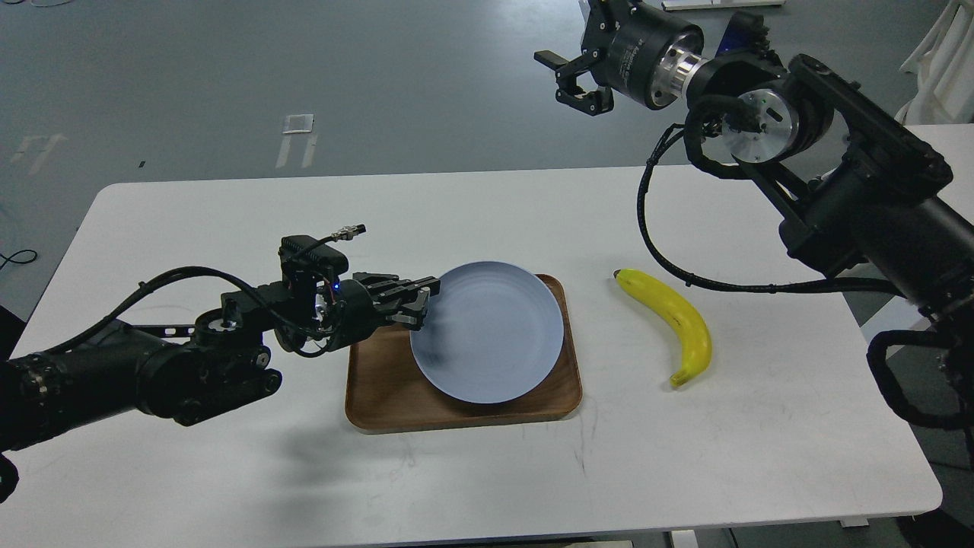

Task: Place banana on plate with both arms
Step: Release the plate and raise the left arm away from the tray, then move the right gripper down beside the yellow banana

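The pale blue-grey plate (491,331) lies over the right part of the brown wooden tray (380,388). My left gripper (422,303) is shut on the plate's left rim. The yellow banana (673,320) lies on the white table to the right of the tray, dark tip toward the far side. My right gripper (572,76) hangs high above the table's far edge, well away from the banana, with its fingers spread and nothing in them.
The white table (228,472) has bare surface in front and to the left of the tray. My right arm (852,190) and its black cable (662,259) reach over the table's right side, near the banana.
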### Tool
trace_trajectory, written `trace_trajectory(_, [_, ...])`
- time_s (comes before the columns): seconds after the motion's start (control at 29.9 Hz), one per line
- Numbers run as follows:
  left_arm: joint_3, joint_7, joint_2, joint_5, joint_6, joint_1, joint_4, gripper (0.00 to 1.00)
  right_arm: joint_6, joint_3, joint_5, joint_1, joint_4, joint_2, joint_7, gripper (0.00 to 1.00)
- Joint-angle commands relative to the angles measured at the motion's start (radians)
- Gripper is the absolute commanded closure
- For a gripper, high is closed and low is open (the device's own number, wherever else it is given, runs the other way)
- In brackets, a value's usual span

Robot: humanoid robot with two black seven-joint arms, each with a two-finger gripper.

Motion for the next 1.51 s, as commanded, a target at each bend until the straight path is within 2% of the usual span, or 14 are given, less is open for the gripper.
trace_trajectory(0.0, [0.003, 0.001, 0.007, 0.000, -0.029, 0.001, -0.002, 0.49, 0.000, 0.000, 0.000, -0.002, 0.000, -0.001, 0.000, 0.00])
trace_trajectory(0.03, [0.003, 0.003, 0.009, 0.000, -0.039, 0.001, -0.002, 0.36, 0.000, 0.000, 0.000, -0.002, -0.002, -0.001, 0.000, 0.00])
trace_trajectory(0.23, [-0.008, 0.008, 0.007, -0.006, -0.040, -0.006, -0.006, 0.24, 0.000, 0.001, 0.000, -0.005, 0.000, -0.001, 0.000, 0.00])
trace_trajectory(0.3, [-0.015, 0.006, 0.011, -0.017, -0.039, -0.009, -0.003, 0.16, 0.000, 0.005, 0.000, -0.006, 0.000, -0.002, 0.000, 0.00])
trace_trajectory(0.33, [-0.025, -0.005, 0.018, -0.026, -0.033, -0.018, -0.003, 0.09, 0.000, 0.006, 0.000, -0.008, 0.000, -0.002, 0.000, 0.00])
trace_trajectory(0.4, [-0.052, -0.012, 0.040, -0.050, -0.019, -0.029, -0.011, 0.04, 0.000, 0.006, 0.002, -0.011, 0.001, -0.004, 0.000, 0.00])
trace_trajectory(0.5, [-0.201, -0.061, 0.083, -0.219, -0.006, -0.047, -0.022, 0.02, 0.004, 0.002, 0.000, -0.020, 0.004, -0.018, 0.000, 0.00])
trace_trajectory(0.54, [-0.266, -0.104, 0.084, -0.300, -0.009, -0.047, -0.023, 0.02, 0.006, -0.002, 0.000, -0.025, 0.009, -0.022, 0.002, 0.00])
trace_trajectory(0.64, [-0.409, -0.152, 0.083, -0.505, -0.049, -0.045, -0.049, 0.02, 0.006, -0.002, -0.002, -0.034, 0.014, -0.019, 0.002, 0.00])
trace_trajectory(0.9, [-0.661, -0.077, 0.100, -1.162, -0.135, 0.040, -0.078, 0.02, 0.015, 0.037, 0.000, -0.104, 0.018, -0.024, 0.002, 0.00])
trace_trajectory(1.0, [-0.738, -0.071, 0.104, -1.192, -0.154, 0.074, -0.080, 0.02, 0.017, 0.063, 0.000, -0.156, 0.050, -0.024, 0.002, 0.00])
trace_trajectory(1.24, [-0.746, -0.077, 0.121, -1.184, -0.149, 0.090, -0.111, 0.02, 0.020, 0.109, -0.003, -0.246, 0.066, -0.035, 0.003, 0.00])
trace_trajectory(1.34, [-0.749, -0.081, 0.133, -1.195, -0.128, 0.097, -0.120, 0.02, 0.024, 0.086, -0.128, -0.250, 0.144, -0.162, 0.026, 0.00])
trace_trajectory(1.47, [-0.778, -0.069, 0.156, -1.204, -0.164, 0.120, -0.135, 0.02, 0.024, 0.019, -0.512, -0.241, 0.181, -0.289, 0.093, 0.01])
